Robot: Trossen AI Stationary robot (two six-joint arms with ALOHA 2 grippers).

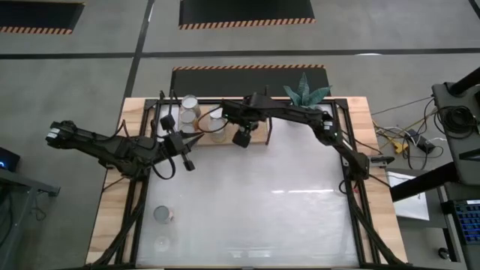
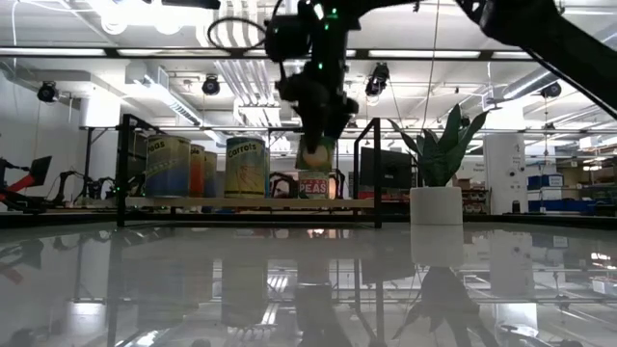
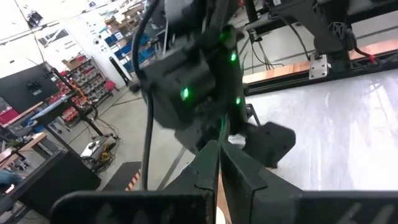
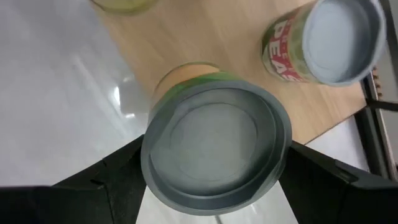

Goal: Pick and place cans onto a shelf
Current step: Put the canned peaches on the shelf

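My right gripper [image 1: 247, 125] is over the wooden shelf [image 1: 259, 135] at the table's far side, shut on a can with a green and orange label [image 4: 214, 146]. The low view shows this can [image 2: 314, 154] above the shelf board [image 2: 251, 201]. Three cans [image 2: 246, 166] [image 2: 166, 166] [image 2: 200, 172] stand upright on the board's left part, and a "PEAS" can [image 4: 323, 43] stands near the held one. My left gripper [image 1: 188, 163] is shut and empty, over the table just in front of the shelf's left part. My right gripper pinches the can between its two fingers [image 4: 115, 180], which sit on opposite sides of the can's wall just under the top rim [image 4: 152, 174]. The fingers come from above, pointing down. The can is roughly upright, lifted clear of the shelf board.
One more can stands on the white tabletop near its front left corner. A white pot with a spiky green plant [image 1: 306, 91] stands to the right of the shelf. The shelf's black frame posts [image 2: 123, 169] rise at its ends.
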